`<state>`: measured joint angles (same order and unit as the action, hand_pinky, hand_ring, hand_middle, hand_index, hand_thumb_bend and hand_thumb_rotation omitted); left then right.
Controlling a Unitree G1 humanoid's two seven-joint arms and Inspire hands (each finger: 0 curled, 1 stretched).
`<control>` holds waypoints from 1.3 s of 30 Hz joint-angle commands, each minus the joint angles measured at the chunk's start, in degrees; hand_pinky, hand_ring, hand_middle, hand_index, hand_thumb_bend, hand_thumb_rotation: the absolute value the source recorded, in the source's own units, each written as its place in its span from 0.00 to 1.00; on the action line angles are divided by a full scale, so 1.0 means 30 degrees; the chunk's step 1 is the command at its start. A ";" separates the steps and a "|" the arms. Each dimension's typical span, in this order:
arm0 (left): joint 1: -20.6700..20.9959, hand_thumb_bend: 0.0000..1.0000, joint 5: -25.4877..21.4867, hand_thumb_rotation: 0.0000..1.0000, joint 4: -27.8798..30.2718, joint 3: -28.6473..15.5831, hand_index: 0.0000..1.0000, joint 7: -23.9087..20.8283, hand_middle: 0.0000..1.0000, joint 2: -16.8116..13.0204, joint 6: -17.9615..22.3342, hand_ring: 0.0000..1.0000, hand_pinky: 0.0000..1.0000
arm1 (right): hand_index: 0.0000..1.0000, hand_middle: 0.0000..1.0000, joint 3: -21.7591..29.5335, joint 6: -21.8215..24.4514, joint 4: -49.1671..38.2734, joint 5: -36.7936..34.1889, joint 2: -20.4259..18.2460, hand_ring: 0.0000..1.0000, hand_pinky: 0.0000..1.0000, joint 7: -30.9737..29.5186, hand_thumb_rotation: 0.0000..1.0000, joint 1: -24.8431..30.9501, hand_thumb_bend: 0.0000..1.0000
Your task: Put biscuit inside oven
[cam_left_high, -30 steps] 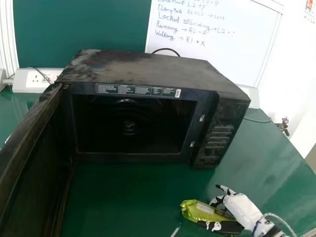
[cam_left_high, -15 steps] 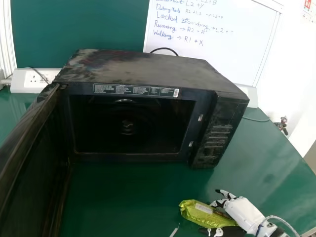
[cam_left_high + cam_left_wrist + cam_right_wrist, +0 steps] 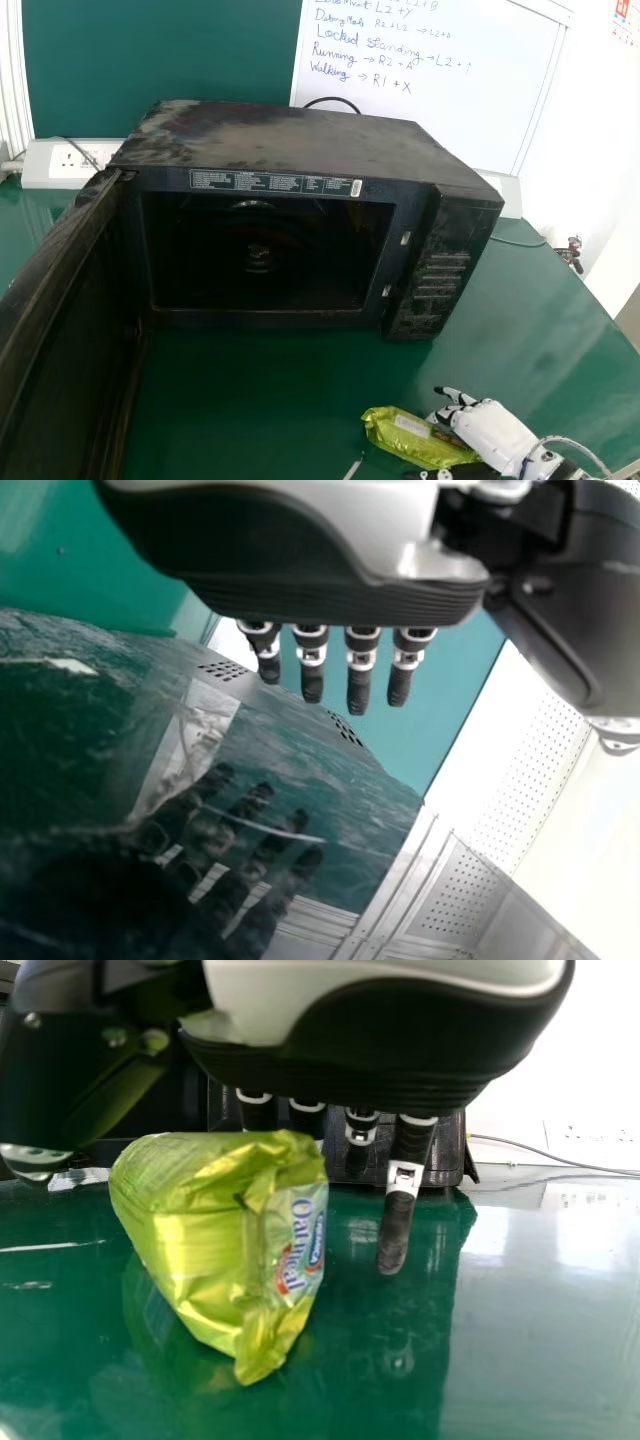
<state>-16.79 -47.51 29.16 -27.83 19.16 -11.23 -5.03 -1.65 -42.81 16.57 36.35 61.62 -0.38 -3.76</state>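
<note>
Passable over the glossy green counter (image 3: 260, 400) and into the open, boxy black metal oven (image 3: 290, 140); blocked at left by the long black swung-out door (image 3: 70, 310), at right by the black control panel (image 3: 432, 285).

One packet (image 3: 396, 441), one oven (image 3: 290, 140), perhaps two socket boxes (image 3: 45, 168).

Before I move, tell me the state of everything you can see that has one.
Oven: upright; on or off, can't tell.
Oven door: open.
Biscuit packet: wrapped, outside the oven.
Right hand: at the packet; grip unclear.
Left hand: open.
Whiteboard: written on.
</note>
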 commanded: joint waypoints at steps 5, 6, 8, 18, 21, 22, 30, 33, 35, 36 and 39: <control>-0.0335 0.88 -0.0142 0.87 0.0355 0.0030 1.00 0.0050 0.99 0.0029 0.0049 1.00 1.00 | 0.65 0.66 -0.0852 -0.0508 0.0195 0.1408 0.0189 0.61 0.46 -0.0048 0.27 0.0315 1.00; -0.0364 0.88 -0.0111 0.87 0.0405 0.0043 1.00 0.0026 0.99 0.0041 0.0060 1.00 1.00 | 0.65 0.66 -0.0879 -0.0562 0.0218 0.1450 0.0178 0.61 0.46 0.0027 0.27 0.0273 1.00; -0.0414 0.88 -0.0072 0.88 0.0462 0.0047 1.00 0.0004 0.99 0.0044 0.0076 1.00 1.00 | 0.65 0.65 -0.0926 -0.0696 0.0296 0.1538 0.0125 0.60 0.45 0.0298 0.27 0.0180 1.00; -0.0678 0.88 -0.0019 0.87 0.0751 0.0145 1.00 -0.0054 0.99 0.0168 0.0091 1.00 1.00 | 0.53 0.52 -0.1056 -0.0757 0.0712 0.0579 -0.0506 0.44 0.35 0.0480 0.11 -0.0039 1.00; -0.0798 0.89 -0.0102 0.87 0.0883 0.0159 1.00 -0.0099 0.99 0.0225 0.0034 1.00 1.00 | 0.49 0.49 -0.1216 -0.0826 0.0913 0.0137 -0.0600 0.41 0.33 0.0189 0.13 -0.0146 0.58; -0.0826 0.89 -0.0131 0.87 0.0887 0.0146 1.00 -0.0075 0.98 0.0219 0.0028 0.99 1.00 | 0.49 0.49 -0.1291 -0.0839 0.0976 0.0064 -0.0606 0.41 0.33 0.0120 0.13 -0.0202 0.55; -0.0945 0.88 -0.0124 0.87 0.0975 0.0181 1.00 -0.0027 0.98 0.0226 0.0055 1.00 1.00 | 0.50 0.45 -0.1452 -0.0954 0.1143 -0.0144 -0.0658 0.38 0.31 0.0228 0.00 -0.0525 0.53; -0.1034 0.88 -0.0093 0.87 0.1155 0.0249 0.99 -0.0185 0.98 0.0305 0.0019 0.99 1.00 | 0.50 0.42 -0.1470 -0.1188 0.1240 -0.0108 -0.0661 0.35 0.27 0.0430 0.00 -0.0651 0.53; -0.1032 0.88 -0.0126 0.87 0.1133 0.0231 0.99 -0.0138 0.98 0.0275 0.0037 0.99 1.00 | 0.50 0.42 -0.1436 -0.1186 0.1184 -0.0249 -0.0678 0.34 0.26 0.0357 0.00 -0.0670 0.53; -0.1031 0.88 -0.0162 0.87 0.1140 0.0223 0.99 -0.0119 0.98 0.0257 0.0034 0.99 1.00 | 0.50 0.41 -0.1394 -0.1176 0.1142 -0.0315 -0.0678 0.33 0.25 0.0336 0.00 -0.0647 0.53; -0.1061 0.88 -0.0259 0.87 0.1196 0.0211 0.99 -0.0137 0.98 0.0237 -0.0012 0.99 1.00 | 0.49 0.40 -0.1302 -0.1223 0.1072 -0.0376 -0.0666 0.29 0.21 0.0379 0.00 -0.0591 0.53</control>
<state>-19.36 -47.92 31.69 -27.53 18.99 -10.55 -5.04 -4.64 -45.30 19.47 34.49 60.34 1.93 -7.02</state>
